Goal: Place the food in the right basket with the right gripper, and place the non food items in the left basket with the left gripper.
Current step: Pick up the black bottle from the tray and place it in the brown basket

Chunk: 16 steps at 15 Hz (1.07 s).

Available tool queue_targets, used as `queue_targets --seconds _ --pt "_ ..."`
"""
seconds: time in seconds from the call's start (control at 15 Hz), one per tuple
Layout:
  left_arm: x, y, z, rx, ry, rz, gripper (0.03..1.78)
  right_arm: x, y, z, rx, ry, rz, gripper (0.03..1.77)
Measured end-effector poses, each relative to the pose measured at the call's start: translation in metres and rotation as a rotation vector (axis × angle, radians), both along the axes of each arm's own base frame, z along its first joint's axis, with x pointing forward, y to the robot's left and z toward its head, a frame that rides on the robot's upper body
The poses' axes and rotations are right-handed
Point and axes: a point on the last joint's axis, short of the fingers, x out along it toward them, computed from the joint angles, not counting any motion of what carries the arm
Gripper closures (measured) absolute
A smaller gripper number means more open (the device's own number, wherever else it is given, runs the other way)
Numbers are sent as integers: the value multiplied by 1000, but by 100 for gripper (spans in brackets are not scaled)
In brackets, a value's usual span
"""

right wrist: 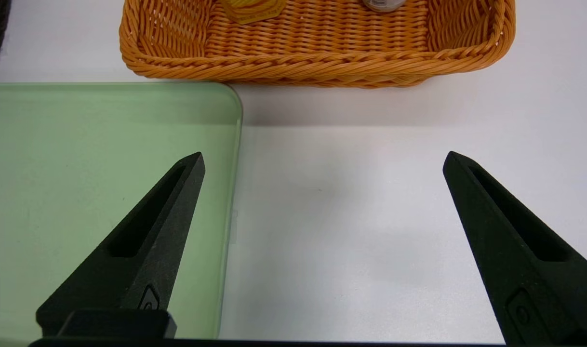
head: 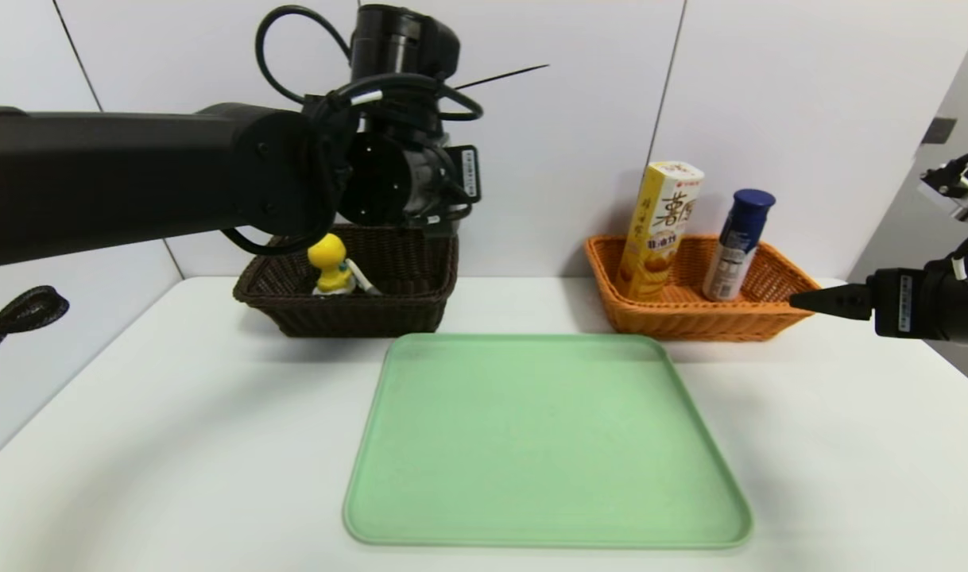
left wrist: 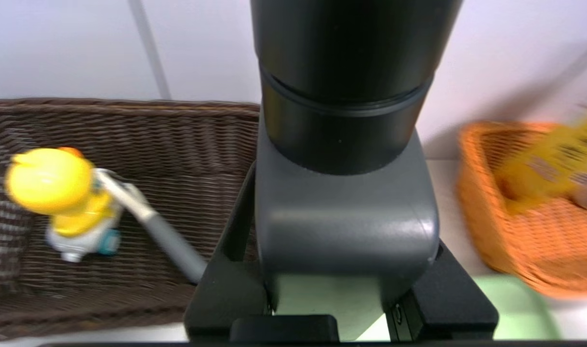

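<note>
The left gripper (left wrist: 332,289) is clamped on a dark grey and black device (left wrist: 344,212), held in the air near the brown basket (head: 420,298) at about eleven o'clock from the green tray (head: 547,445); a yellow duck toy (head: 330,266) with a grey tube (left wrist: 173,246) lies in that basket. The right gripper (right wrist: 322,161) hangs with fingers spread wide and empty over the white table (head: 174,445) at about three o'clock. The orange basket (head: 691,318) at one o'clock holds a yellow box (head: 659,230) and a blue-capped can (head: 738,242), both leaning upright.
</note>
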Motion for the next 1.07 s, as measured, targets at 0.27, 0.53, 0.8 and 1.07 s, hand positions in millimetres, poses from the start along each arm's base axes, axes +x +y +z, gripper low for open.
queue_targets --seconds 0.27,0.53,0.8,1.07 --pt "43 39 -22 9 47 96 120 3 0 -3 -2 8 0 9" --pt "72 46 -51 14 65 133 120 5 0 -4 -2 14 -1 9" --pt "96 44 -83 21 79 148 120 5 0 -4 -2 15 -1 9" --pt "113 46 -114 46 127 167 120 7 0 -6 -2 20 -2 9"
